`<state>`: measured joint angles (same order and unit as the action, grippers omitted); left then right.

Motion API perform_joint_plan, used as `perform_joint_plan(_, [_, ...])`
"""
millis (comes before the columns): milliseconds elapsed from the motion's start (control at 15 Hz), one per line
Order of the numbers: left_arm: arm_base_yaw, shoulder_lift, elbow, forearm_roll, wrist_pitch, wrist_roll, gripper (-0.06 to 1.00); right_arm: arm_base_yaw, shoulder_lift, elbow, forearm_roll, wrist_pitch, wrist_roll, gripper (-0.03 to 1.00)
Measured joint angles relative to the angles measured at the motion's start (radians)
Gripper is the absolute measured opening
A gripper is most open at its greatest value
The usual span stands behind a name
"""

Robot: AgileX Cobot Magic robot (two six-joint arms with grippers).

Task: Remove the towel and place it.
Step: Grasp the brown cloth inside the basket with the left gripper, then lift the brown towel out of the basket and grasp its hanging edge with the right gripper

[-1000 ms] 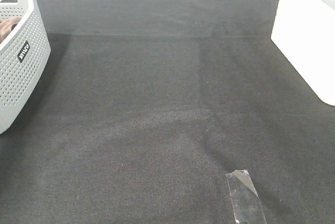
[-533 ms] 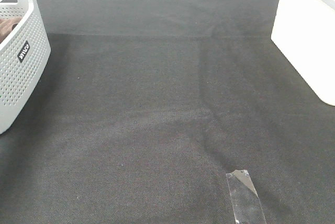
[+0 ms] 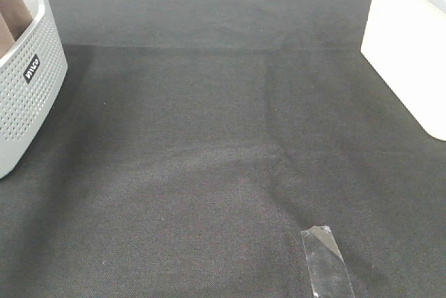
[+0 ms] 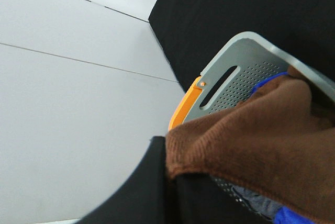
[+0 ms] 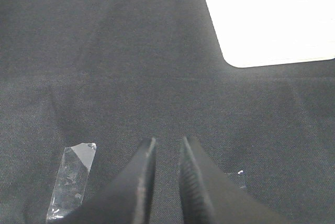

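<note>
The brown plush towel [image 3: 12, 9] rises out of the white perforated basket [image 3: 28, 96] at the far left edge of the exterior view. In the left wrist view my left gripper [image 4: 170, 174] is shut on a bunched edge of the towel [image 4: 251, 130], lifted over the basket's grey rim [image 4: 230, 77]. Neither arm shows in the exterior view. My right gripper [image 5: 166, 171] hangs well above the black cloth. Its fingers stand a narrow gap apart with nothing between them.
A blue cloth [image 4: 269, 80] lies in the basket under the towel. A white box [image 3: 408, 47] stands at the right edge. A strip of clear tape [image 3: 326, 260] is stuck on the black table cover [image 3: 223, 138] at the front.
The towel lay low inside the basket before. It now stands up above the basket's rim in the exterior view. The right gripper has not changed.
</note>
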<state>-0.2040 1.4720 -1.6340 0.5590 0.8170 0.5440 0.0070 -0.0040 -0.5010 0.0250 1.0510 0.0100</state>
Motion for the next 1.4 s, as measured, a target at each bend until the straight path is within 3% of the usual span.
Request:
perform_joint_plan(267, [-0.159,-0.001,-0.170,0.000,0.129,-0.014,0.00,0.000,0.005,0.000,0.016,0.000,0.011,0.20])
perform_joint_plan(333, [-0.182,-0.001,-0.181,0.000,0.137,-0.014,0.00,0.000,0.026,0.000,0.008,-0.002,0.018,0.27])
perform_joint_plan(533, [-0.339,0.003,-0.242,0.000,0.166,-0.014,0.00,0.000,0.141,-0.014,0.000,-0.076,0.026,0.64])
perform_joint_plan(600, [-0.363,0.007,-0.250,0.001,0.168,-0.014,0.00,0.000,0.160,-0.014,0.004,-0.093,0.026,0.66])
perform_joint_plan(800, [-0.500,0.085,-0.314,0.002,0.172,-0.014,0.00,0.000,0.285,-0.014,0.168,-0.302,-0.053,0.69])
perform_joint_plan(933, [-0.560,0.142,-0.367,-0.001,0.172,-0.014,0.00,0.000,0.344,-0.014,0.280,-0.377,-0.140,0.69])
perform_joint_plan(1133, [-0.618,0.197,-0.431,-0.027,0.170,-0.014,0.00,0.000,0.506,-0.026,0.585,-0.490,-0.519,0.69])
perform_joint_plan(1400, [-0.685,0.252,-0.471,-0.070,0.132,-0.014,0.00,0.000,0.734,-0.032,1.120,-0.508,-1.145,0.69])
